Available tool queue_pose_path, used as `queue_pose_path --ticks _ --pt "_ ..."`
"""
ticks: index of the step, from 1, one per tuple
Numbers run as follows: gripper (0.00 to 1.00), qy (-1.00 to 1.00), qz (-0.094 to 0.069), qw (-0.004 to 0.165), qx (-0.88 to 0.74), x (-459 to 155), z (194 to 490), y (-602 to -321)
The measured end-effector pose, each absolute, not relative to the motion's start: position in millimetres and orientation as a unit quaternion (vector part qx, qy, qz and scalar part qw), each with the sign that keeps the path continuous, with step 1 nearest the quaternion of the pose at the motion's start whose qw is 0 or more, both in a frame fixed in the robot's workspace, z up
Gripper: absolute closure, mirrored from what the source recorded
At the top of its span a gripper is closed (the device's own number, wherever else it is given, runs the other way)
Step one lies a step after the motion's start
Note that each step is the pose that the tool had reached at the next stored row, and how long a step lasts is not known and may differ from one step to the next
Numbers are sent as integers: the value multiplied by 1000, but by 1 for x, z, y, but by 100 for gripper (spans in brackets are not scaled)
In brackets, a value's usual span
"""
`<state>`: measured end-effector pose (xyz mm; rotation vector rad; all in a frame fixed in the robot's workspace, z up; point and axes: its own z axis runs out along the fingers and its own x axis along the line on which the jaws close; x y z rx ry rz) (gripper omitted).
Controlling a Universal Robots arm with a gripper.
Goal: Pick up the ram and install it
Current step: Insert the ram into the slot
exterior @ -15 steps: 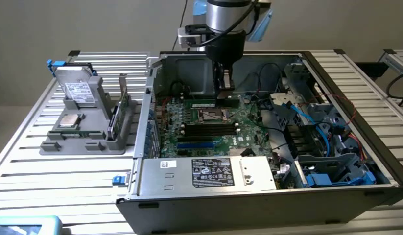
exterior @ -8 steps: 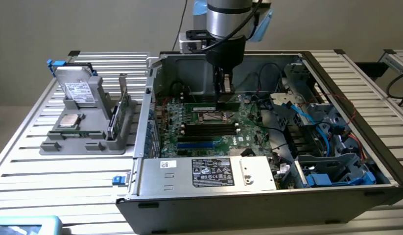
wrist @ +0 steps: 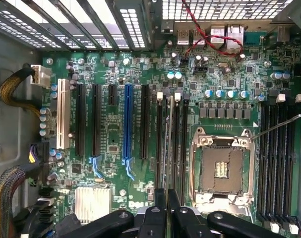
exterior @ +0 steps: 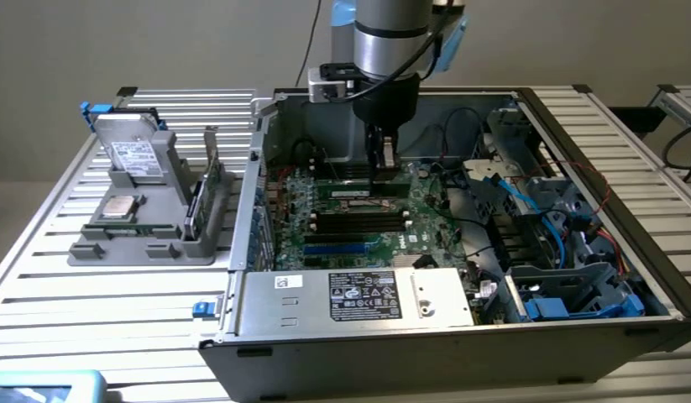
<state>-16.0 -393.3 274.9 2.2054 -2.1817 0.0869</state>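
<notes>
The gripper (wrist: 166,198), clamped on the ram (wrist: 168,144), could jam or crack it if it meets the slot (wrist: 176,144) tilted or offset.

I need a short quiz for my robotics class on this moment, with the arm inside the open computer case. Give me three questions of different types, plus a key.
1. True or false: the processor socket on the motherboard is empty.
2. Multiple choice: where is the end effector? A: outside the computer case. B: inside it, above the motherboard. C: touching the case's rim.
3. Short answer: what is clamped in the end effector, and how does it run relative to the memory slots?

Key
1. True.
2. B.
3. The ram, seen edge-on and running parallel to the slots.
</notes>
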Motion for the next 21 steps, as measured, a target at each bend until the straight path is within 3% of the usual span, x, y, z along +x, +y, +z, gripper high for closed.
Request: queue_pose_path --ticks 11,21 --pt "87 -703 30 19 710 -16 258 -394" --pt "87 -702 43 26 710 -16 253 -394"
